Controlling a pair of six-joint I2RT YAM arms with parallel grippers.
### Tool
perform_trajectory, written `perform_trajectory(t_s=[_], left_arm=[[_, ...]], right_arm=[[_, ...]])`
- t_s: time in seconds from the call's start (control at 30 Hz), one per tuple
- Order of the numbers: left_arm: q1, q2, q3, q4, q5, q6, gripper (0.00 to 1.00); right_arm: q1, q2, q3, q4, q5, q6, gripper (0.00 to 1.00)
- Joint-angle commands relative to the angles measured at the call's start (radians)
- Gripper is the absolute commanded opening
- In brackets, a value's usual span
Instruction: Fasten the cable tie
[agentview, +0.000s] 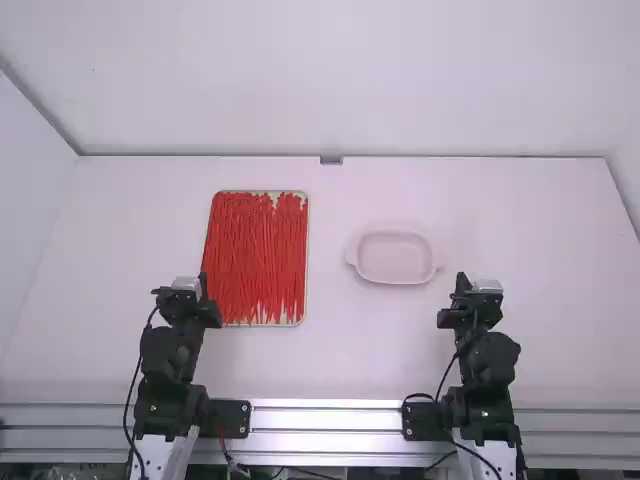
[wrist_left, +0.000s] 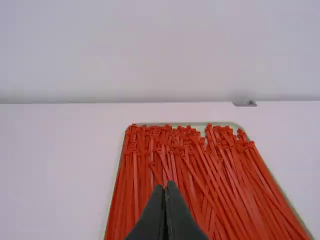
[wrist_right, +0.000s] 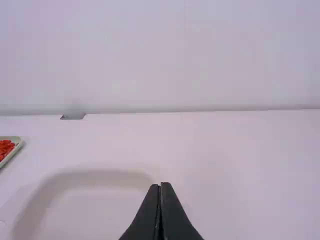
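Note:
Several red cable ties (agentview: 257, 257) lie side by side in a flat tray (agentview: 304, 260) left of the table's middle; the left wrist view has the cable ties (wrist_left: 200, 175) spread just ahead of my fingers. My left gripper (agentview: 188, 300) hangs folded back near its base, at the tray's near left corner, and its tip (wrist_left: 166, 186) is shut with nothing in it. My right gripper (agentview: 470, 300) sits folded back near the front right, just short of a white dish (agentview: 394, 257). Its tip (wrist_right: 160, 186) is shut and empty too.
The white dish (wrist_right: 85, 200) with two small handles stands empty right of the tray. A small grey tab (agentview: 331, 159) marks the table's far edge. White walls close in the table at the back and sides. An aluminium rail (agentview: 320, 415) runs along the front.

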Motion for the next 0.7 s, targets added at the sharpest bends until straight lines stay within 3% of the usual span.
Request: perform_trajectory(t_s=[0.0, 0.4, 0.67], left_arm=[[0.0, 0.0, 0.0, 0.0, 0.0, 0.0, 0.0], [0.001, 0.044, 0.045, -0.018, 0.01, -0.008, 0.06], [0.003, 0.146, 0.131, -0.06, 0.03, -0.022, 0.16]], right_arm=[[0.0, 0.0, 0.0, 0.0, 0.002, 0.003, 0.0], [0.001, 0.056, 0.036, 0.005, -0.006, 0.008, 0.06], [0.006, 0.182, 0.116, 0.001, -0.024, 0.014, 0.16]])
